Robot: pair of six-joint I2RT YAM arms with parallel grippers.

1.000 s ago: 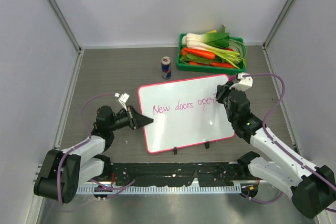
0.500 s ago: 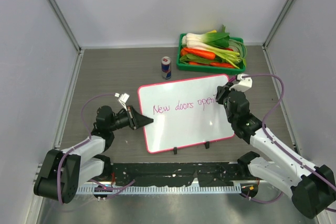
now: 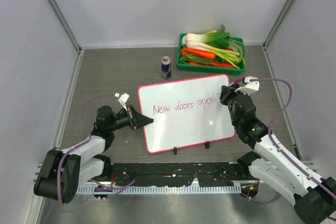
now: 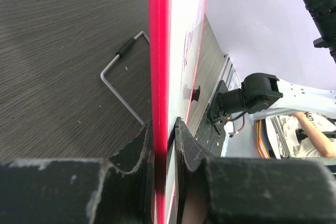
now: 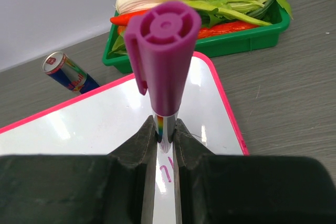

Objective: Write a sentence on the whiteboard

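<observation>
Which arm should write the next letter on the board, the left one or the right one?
Right. The right claw is shut on the purple marker, at the end of the pink writing, while the left claw is pinching the whiteboard at its edge.

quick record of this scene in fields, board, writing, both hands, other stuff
board: whiteboard, pink frame, middle of the table
writing: pink sentence, begins "New doors open", its end beside the right hand
left hand: shut on the whiteboard's left edge
right hand: shut on a purple marker, over the board's right end
behind board: can, green tray of vegetables
</observation>
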